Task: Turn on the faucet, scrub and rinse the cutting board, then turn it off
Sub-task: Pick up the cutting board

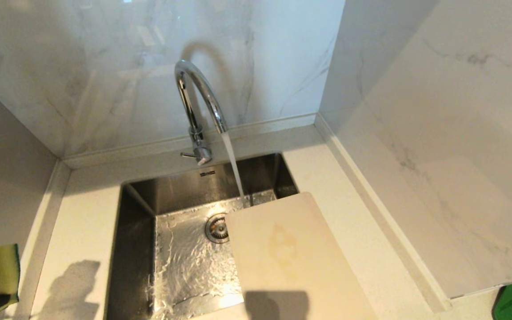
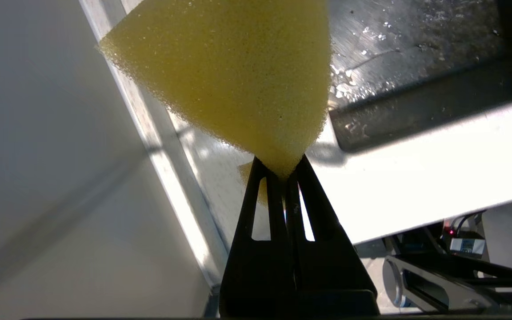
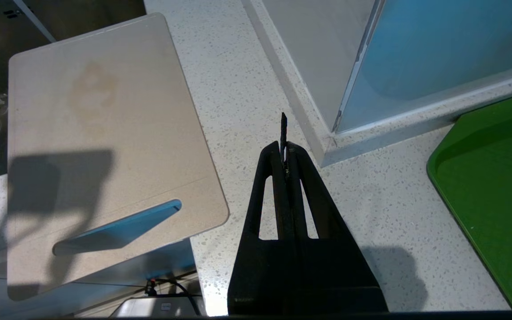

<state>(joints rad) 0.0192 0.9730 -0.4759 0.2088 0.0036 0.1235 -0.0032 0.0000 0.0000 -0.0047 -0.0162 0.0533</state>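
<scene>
Cutting board (image 1: pixel 291 258) overhangs the sink (image 1: pixel 136 249) rim—left fingers (image 2: pixel 256 200) pinch sponge (image 2: pixel 238 80), right fingers (image 3: pixel 278 186) seemingly pressed together.

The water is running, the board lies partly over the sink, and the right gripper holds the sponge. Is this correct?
Not quite: the left gripper holds the sponge, as the left wrist view shows. The right gripper is shut on nothing. Water does run from the faucet, and the board lies partly over the sink.

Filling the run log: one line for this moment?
faucet: running | cutting board: over sink edge, stained | left tool: shut on sponge | right tool: shut, empty
</scene>
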